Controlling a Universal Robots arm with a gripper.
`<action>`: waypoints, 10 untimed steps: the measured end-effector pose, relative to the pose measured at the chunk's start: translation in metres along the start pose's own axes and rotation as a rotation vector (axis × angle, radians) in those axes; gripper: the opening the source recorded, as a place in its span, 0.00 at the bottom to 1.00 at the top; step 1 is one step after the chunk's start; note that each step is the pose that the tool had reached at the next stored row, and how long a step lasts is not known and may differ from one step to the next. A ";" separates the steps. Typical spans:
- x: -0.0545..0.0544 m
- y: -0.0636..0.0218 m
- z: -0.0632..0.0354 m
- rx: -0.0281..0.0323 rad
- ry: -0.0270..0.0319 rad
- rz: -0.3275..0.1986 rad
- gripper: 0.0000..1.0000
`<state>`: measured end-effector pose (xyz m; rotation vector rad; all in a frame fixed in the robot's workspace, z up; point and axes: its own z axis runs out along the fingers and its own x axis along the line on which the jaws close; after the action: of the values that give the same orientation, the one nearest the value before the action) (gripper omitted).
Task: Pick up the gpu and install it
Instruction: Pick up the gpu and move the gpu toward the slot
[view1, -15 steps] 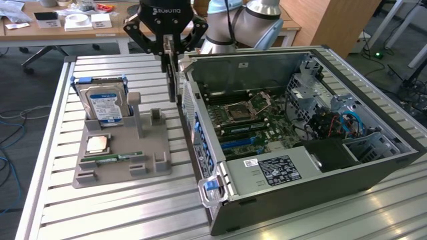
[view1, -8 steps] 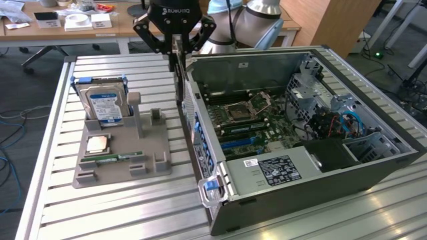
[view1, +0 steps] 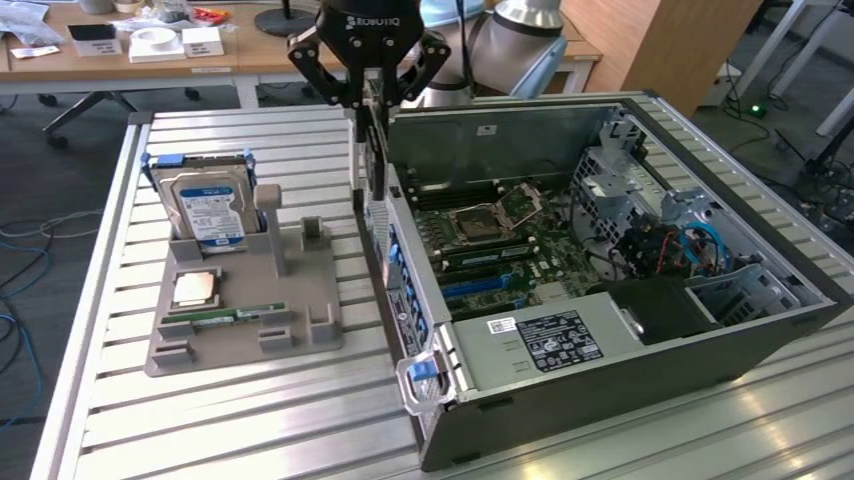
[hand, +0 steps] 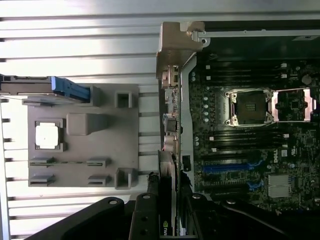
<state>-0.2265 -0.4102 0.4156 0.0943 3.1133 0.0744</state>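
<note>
The slatted metal bench (view1: 200, 420) has bare slats along its near edge and between its two loads. The open computer case (view1: 641, 370) lies toward the edge on the exterior view's right, lid off, with its motherboard (view1: 494, 240) facing up. A grey holder (view1: 307, 330) sits toward the opposite edge, well apart from the case. In it a hard drive (view1: 207, 205) and a RAM stick stand on edge, and a CPU (view1: 196, 288) lies flat. The gripper (view1: 370, 95) points straight down over the case wall nearest the holder. Its jaws are clenched on the gpu (view1: 375, 160) – the card hangs edge-on, upright, over that wall.
</note>
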 end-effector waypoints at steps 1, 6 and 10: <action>-0.002 0.0002 0.0000 -0.0003 0.0001 0.000 0.26; -0.015 0.0009 0.0003 -0.0020 0.0003 0.000 0.26; -0.025 0.0015 0.0007 -0.0032 0.0003 0.000 0.26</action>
<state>-0.2011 -0.4102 0.4156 0.0944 3.1134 0.0794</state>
